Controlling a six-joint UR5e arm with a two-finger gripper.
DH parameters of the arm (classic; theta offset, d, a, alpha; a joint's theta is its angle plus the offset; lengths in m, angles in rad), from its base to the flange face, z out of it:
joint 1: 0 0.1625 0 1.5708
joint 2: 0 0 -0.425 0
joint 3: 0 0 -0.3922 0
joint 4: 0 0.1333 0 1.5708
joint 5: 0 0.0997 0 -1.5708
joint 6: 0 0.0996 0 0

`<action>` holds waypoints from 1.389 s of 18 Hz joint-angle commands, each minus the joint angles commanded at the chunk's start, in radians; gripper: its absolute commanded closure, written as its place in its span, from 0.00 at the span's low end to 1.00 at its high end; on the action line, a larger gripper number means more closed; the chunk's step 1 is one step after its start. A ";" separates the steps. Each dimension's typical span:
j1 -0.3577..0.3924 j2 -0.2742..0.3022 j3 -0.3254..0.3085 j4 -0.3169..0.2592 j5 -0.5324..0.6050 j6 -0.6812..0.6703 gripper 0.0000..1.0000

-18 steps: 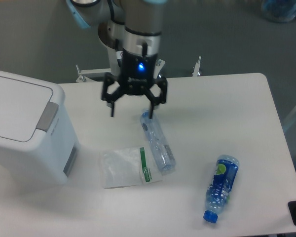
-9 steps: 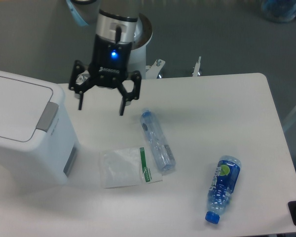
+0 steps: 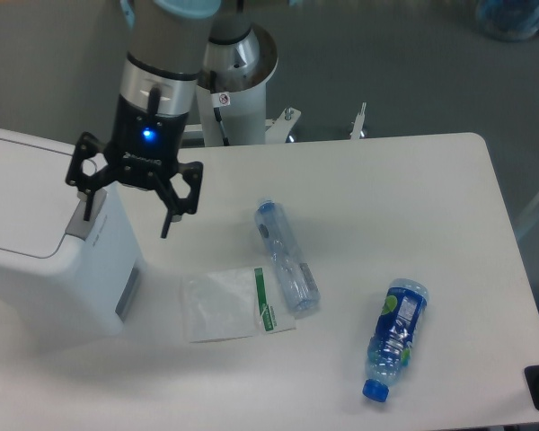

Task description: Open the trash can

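White tabletop (image 3: 413,180) fills most of the view, with grey floor beyond its far edge. The gripper (image 3: 128,218) hangs fingers-down near the table's left side, its two dark fingers spread wide apart and holding nothing, a blue light glowing on its body.

Directly beneath and to the left of the gripper stands the trash can (image 3: 45,260), a big white box cut off by the left edge of the frame. Its long axis seems to run from the left edge toward the gripper, though the hidden part makes that hard to judge. The flat lid (image 3: 22,193) lies closed, and the end bearing the grey push tab (image 3: 83,224) points toward the gripper; the left finger sits over or just at that tab, and whether it touches cannot be told. A grey side panel (image 3: 128,289) faces the near right.

Right of the gripper lies a clear bottle (image 3: 286,256) on its side. Below the gripper rests a clear plastic bag (image 3: 225,303) with a green strip, touching that bottle. Farther right lies a blue-capped bottle (image 3: 391,341).
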 joint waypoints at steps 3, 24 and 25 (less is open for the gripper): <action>-0.002 0.006 -0.003 0.001 0.012 0.000 0.00; -0.002 -0.018 -0.015 0.005 0.089 -0.012 0.00; -0.002 -0.018 -0.015 0.005 0.087 -0.012 0.00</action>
